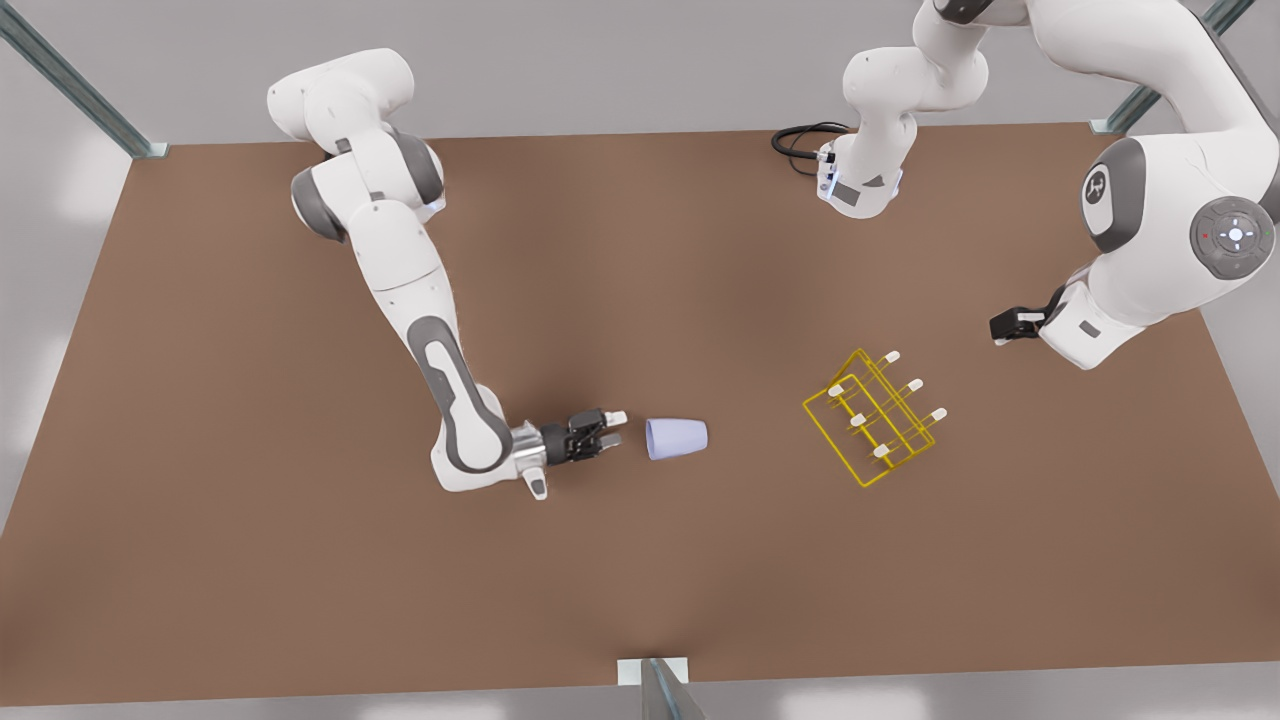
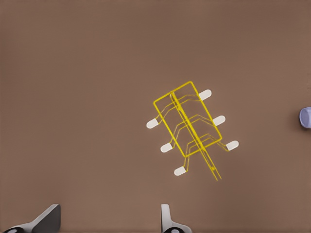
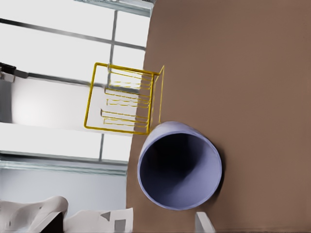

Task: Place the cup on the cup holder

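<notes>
My right claw (image 1: 612,428) lies low over the tabletop (image 1: 300,560) in the lower middle of the front view, fingers spread a little, pinching nothing. Its tips point at the cup (image 1: 677,438), which lies on its side just beside them, apart from them, its wide rim turned toward my fingers. In my right wrist view I look straight into the cup's open mouth (image 3: 180,165), with the cup holder (image 3: 124,99) standing beyond it.

Farther toward the front view's right, well apart from the cup, the yellow cup holder (image 1: 870,418) stands on the tabletop, its white-tipped pegs sticking out to both sides.

My left claw (image 1: 1012,326) hangs above the tabletop at the front view's right edge, waiting. In my left wrist view its fingertips (image 2: 170,221) stand wide apart, with the cup holder (image 2: 187,127) below them.
</notes>
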